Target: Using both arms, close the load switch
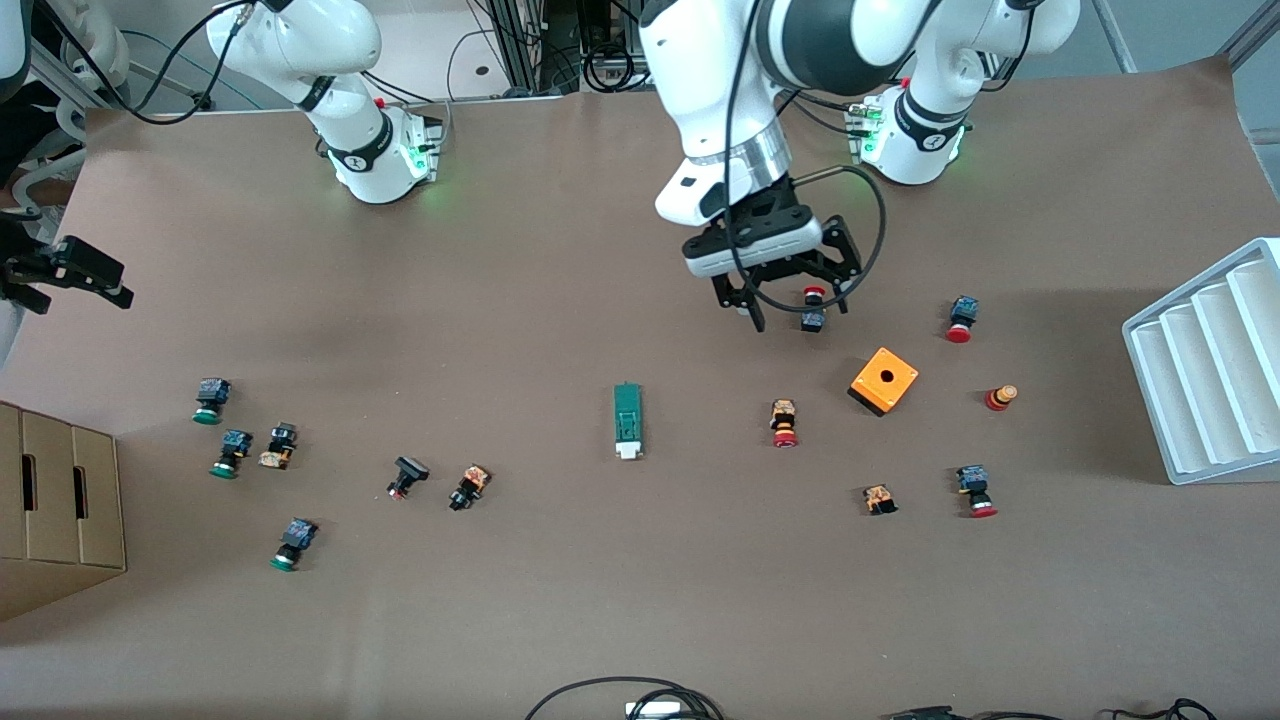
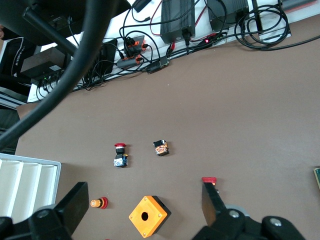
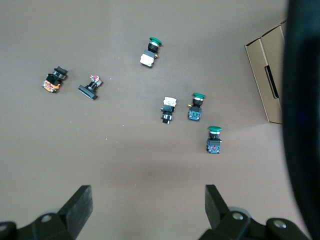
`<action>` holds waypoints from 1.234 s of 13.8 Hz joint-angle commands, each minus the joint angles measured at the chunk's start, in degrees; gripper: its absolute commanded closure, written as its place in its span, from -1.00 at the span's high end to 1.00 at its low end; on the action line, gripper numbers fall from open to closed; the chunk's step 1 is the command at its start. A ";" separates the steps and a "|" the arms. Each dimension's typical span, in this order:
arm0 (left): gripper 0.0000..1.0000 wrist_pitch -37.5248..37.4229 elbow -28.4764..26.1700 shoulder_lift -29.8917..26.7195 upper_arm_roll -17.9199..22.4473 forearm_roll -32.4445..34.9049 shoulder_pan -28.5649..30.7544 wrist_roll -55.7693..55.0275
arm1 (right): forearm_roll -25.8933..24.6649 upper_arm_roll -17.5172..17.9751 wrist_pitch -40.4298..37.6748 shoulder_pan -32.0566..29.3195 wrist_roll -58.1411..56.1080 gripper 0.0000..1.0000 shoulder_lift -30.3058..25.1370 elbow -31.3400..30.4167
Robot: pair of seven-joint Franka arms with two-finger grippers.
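Green load switch (image 1: 627, 421) lies untouched mid-table. Left gripper (image 1: 790, 290) hangs spread wide over a red-capped button (image 1: 813, 308). Right gripper (image 1: 70, 272) waits, also spread wide.

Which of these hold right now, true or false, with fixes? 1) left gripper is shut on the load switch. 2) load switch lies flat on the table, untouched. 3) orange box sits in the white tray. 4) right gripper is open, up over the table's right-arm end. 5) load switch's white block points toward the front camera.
1) False. The left gripper is open and empty, over a small red-capped button.
2) True. The load switch lies alone mid-table.
3) False. The orange box is on the table, apart from the white tray.
4) True. The right gripper is open above the green-capped buttons.
5) True.
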 commanded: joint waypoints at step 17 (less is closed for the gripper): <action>1.00 -5.86 15.77 1.27 -0.24 -28.19 26.79 15.11 | -0.64 1.01 1.65 0.34 -0.57 1.00 2.06 2.03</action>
